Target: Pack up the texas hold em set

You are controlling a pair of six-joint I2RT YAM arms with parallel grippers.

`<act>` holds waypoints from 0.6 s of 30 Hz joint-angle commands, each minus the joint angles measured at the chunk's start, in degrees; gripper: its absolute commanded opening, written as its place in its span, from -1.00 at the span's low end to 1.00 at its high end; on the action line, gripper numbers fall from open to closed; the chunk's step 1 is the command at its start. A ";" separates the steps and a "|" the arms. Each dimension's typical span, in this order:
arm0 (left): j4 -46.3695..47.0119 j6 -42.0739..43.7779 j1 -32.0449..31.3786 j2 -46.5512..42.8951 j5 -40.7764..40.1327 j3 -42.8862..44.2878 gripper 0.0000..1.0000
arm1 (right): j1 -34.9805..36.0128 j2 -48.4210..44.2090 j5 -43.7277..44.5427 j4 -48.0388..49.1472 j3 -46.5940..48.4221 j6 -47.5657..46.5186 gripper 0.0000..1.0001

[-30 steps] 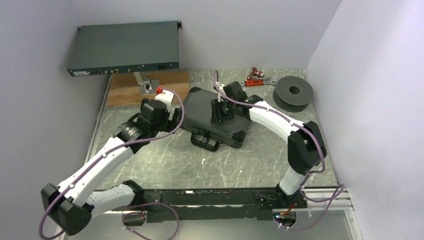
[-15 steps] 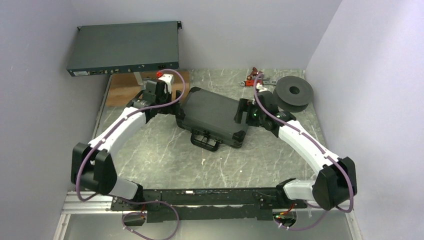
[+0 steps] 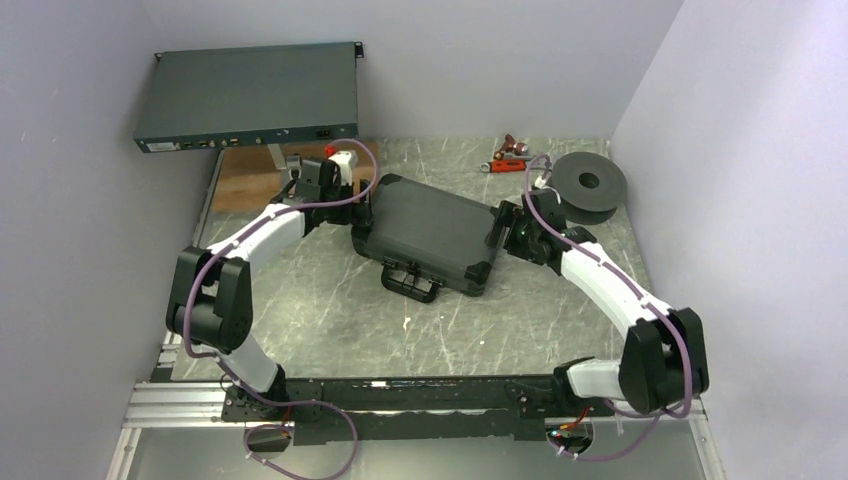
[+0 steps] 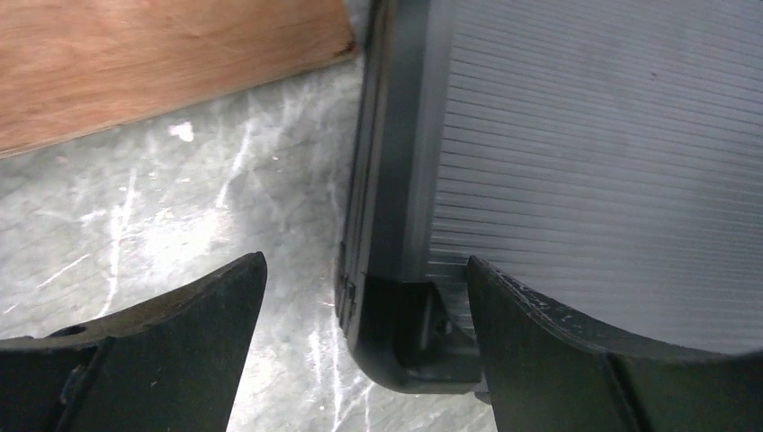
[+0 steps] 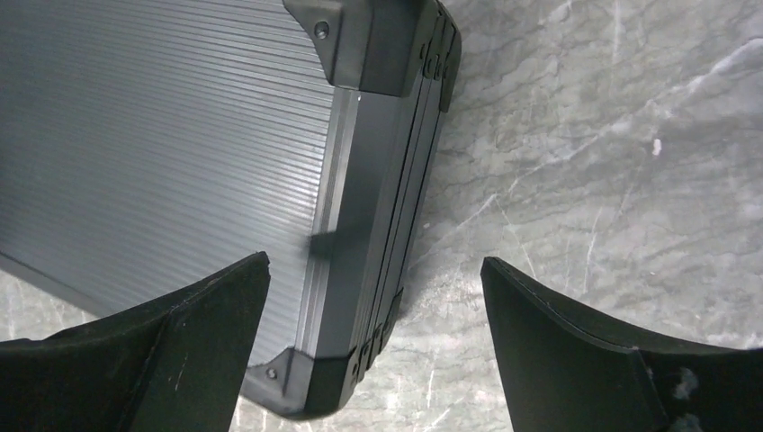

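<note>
Marble table (image 3: 330, 310): closed briefcase (image 3: 430, 232) between left gripper (image 4: 364, 261), right gripper (image 5: 375, 259), both spread wide; spool (image 3: 587, 185), rack unit (image 3: 247, 95) nearby.

white arm (image 3: 262, 230) links, black joints, purple cables (image 3: 345, 165).

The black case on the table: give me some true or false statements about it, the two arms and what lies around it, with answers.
1. The case is shut. True.
2. The left tool is clamped shut on the case's handle. False: it is open and straddles the case's left edge, and nothing touches the handle.
3. The right tool is open and straddles the case's right edge. True.
4. The spool lies on top of the case. False: it lies on the table, off to the case's right and apart from it.
5. A wooden board lies on the table beyond the case's left side. True.
</note>
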 commanded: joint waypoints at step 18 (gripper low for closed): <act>15.58 -10.89 -7.53 -17.70 6.78 -28.81 0.28 | 0.50 11.91 -15.38 8.12 2.91 -4.72 0.31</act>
